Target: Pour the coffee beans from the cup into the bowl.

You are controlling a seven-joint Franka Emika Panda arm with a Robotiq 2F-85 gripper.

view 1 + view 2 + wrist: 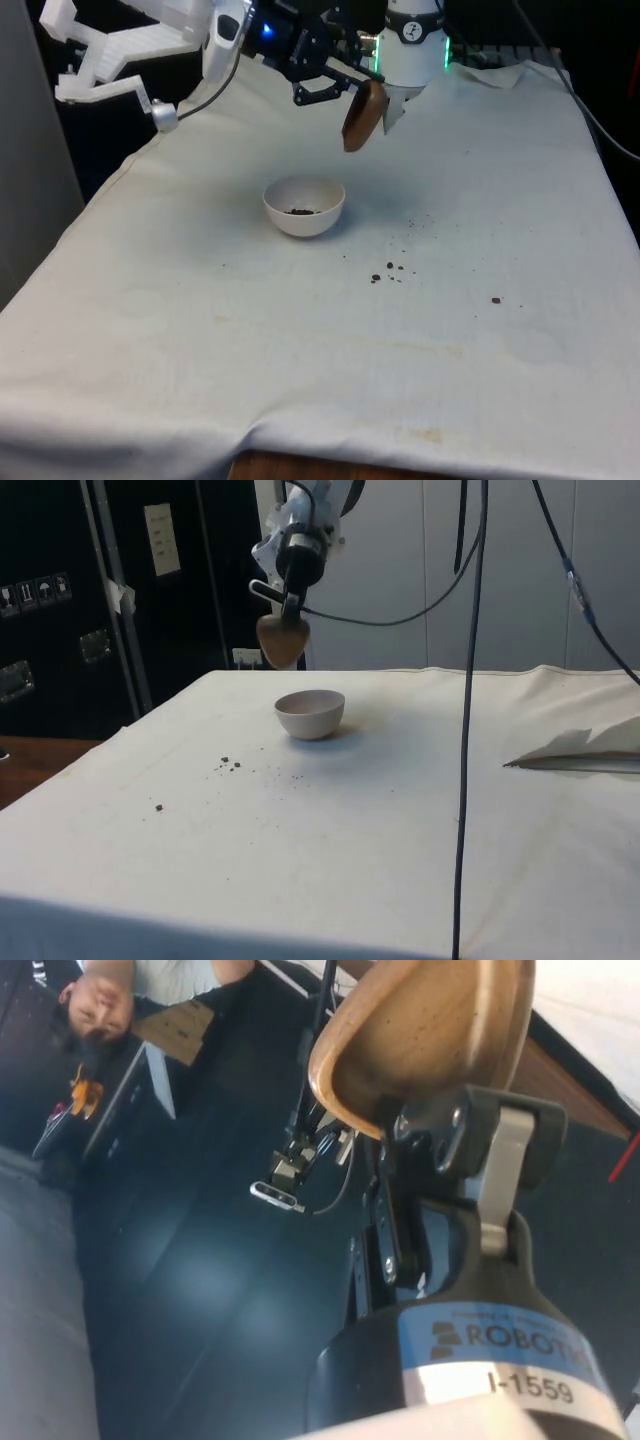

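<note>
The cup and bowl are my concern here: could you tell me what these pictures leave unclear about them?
- Cup: the front and side views show its outside; the wrist view's edge cuts off its inside, so leftover beans cannot be judged.
- Bowl: its wall hides its contents in the side view.
- Specks on the cloth: too small to identify.

A white cloth (pixel 300 380) is covering the tabletop (pixel 300 468), hanging over its edges. A white bowl (pixel 304 206) holding a few coffee beans (pixel 300 211) is sitting near the tabletop's middle. Spilled beans (pixel 388 272) are lying scattered on the cloth beside it.
</note>
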